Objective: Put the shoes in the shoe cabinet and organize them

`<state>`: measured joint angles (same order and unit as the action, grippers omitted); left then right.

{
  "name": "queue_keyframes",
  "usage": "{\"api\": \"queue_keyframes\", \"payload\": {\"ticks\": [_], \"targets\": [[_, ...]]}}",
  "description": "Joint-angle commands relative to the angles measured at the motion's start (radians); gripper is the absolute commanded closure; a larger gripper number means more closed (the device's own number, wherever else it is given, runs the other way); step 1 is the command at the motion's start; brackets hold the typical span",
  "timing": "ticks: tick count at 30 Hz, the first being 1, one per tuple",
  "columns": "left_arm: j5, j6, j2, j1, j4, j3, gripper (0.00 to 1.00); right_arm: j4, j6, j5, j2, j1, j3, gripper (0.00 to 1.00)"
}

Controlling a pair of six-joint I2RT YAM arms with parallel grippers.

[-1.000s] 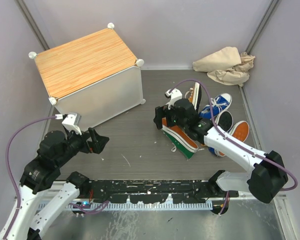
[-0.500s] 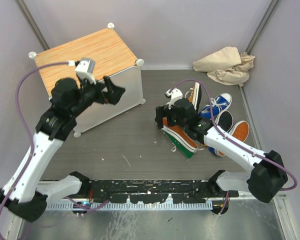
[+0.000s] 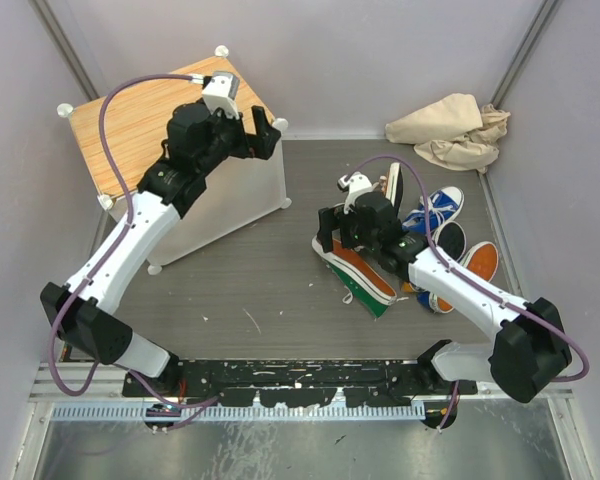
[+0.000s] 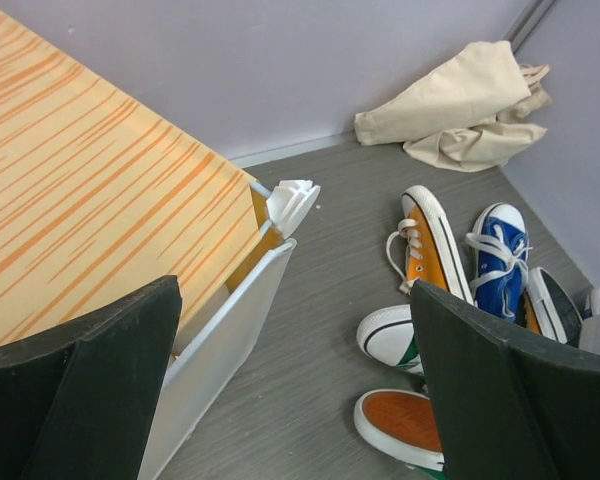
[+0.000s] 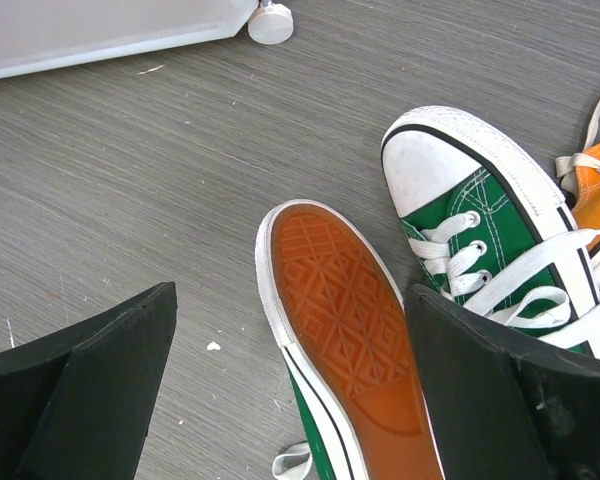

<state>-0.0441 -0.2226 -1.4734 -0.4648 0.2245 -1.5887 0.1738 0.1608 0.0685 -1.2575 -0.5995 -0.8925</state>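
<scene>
Top external: is looking down from above and behind the arm bases, wide, taking in shoe cabinet [image 3: 120, 140], shoes [image 3: 435, 215] and cloth bag [image 3: 450, 130].
Left wrist: is looking obliquely down from over the cabinet's corner toward shoes and bag, at middling range.
Right wrist: is pointing steeply down, close over the green shoes [image 5: 485, 225], which all three views are sharing.

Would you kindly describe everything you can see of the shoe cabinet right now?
The cabinet is a boxy cube with a light striped wood-grain top, pale grey-white panels, white round corner knobs and small round feet. It stands upright on the grey floor at far left, turned at an angle. At its front right corner the panel seems slightly ajar. The left end effector hovers open over that corner; contact cannot be told.
</scene>
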Motion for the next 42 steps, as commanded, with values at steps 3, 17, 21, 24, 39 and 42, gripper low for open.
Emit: {"api": "queue_keyframes", "payload": {"ticks": [3, 17, 21, 24, 39, 42], "targets": [[-0.008, 0.082, 0.003, 0.000, -0.165, 0.025, 0.01, -0.049, -0.029, -0.086, -0.001, 0.015, -0.003, 0.00], [-0.013, 0.195, 0.019, -0.001, -0.141, 0.116, 0.02, -0.059, -0.038, -0.160, -0.006, 0.017, 0.033, 0.00], [-0.046, 0.198, 0.031, -0.001, -0.077, 0.110, 0.02, -0.060, -0.041, -0.154, -0.001, 0.018, 0.033, 0.00], [-0.097, 0.194, 0.061, 0.000, -0.043, 0.129, 0.02, -0.062, -0.040, -0.157, -0.002, 0.019, 0.035, 0.00], [-0.462, 0.055, 0.304, -0.001, -0.013, 0.329, 0.01, -0.068, -0.041, -0.151, 0.018, 0.022, 0.047, 0.00], [-0.483, 0.050, 0.371, -0.001, 0.047, 0.354, 0.01, -0.062, -0.040, -0.116, 0.041, 0.027, 0.050, 0.00]]}}
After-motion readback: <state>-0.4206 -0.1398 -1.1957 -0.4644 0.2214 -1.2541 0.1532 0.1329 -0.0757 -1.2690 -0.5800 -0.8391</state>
